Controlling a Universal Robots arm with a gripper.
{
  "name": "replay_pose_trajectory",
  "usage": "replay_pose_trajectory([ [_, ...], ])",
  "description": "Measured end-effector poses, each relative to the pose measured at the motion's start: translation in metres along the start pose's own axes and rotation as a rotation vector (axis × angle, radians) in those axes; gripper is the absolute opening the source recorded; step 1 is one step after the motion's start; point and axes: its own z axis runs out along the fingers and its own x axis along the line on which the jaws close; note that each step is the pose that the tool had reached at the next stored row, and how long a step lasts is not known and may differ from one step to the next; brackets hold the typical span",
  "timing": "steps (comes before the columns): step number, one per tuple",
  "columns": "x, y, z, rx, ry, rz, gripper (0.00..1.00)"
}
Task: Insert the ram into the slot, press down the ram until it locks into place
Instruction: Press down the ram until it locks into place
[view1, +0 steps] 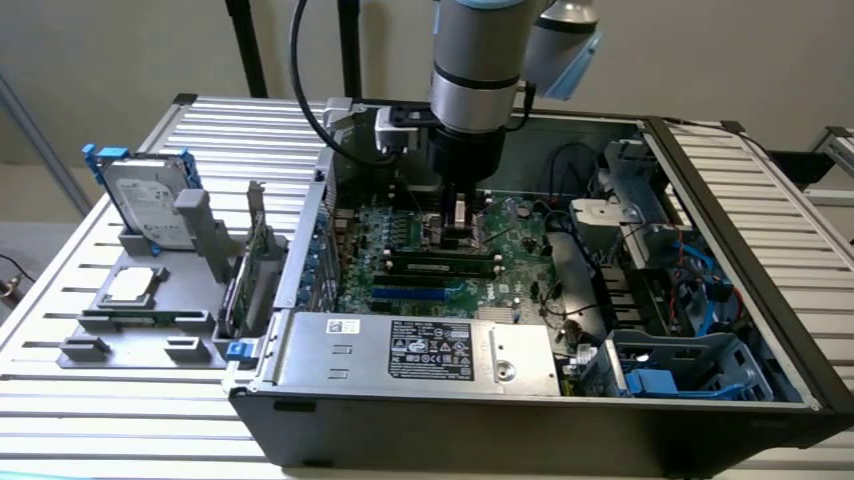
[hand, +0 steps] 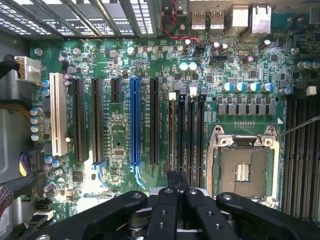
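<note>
While the case (view1: 534, 400) is laid on a slatted table (view1: 120, 400), the gripper (hand: 177, 192) is shut on nothing over the motherboard (hand: 120, 140).

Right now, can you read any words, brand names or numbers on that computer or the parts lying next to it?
None can be read for certain.
Power supply label: rows of print and small marks, too small to read.
White sticker beside that label: blurred.
Hard drive label: unreadable.
Motherboard white lettering by the blue slot: too fine to read.
</note>
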Motion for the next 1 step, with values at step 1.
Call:
replay_pose_trajectory([
  [1, 0.0, 0.0, 0.0, 0.0, 0.0, 0.0, 0.1],
])
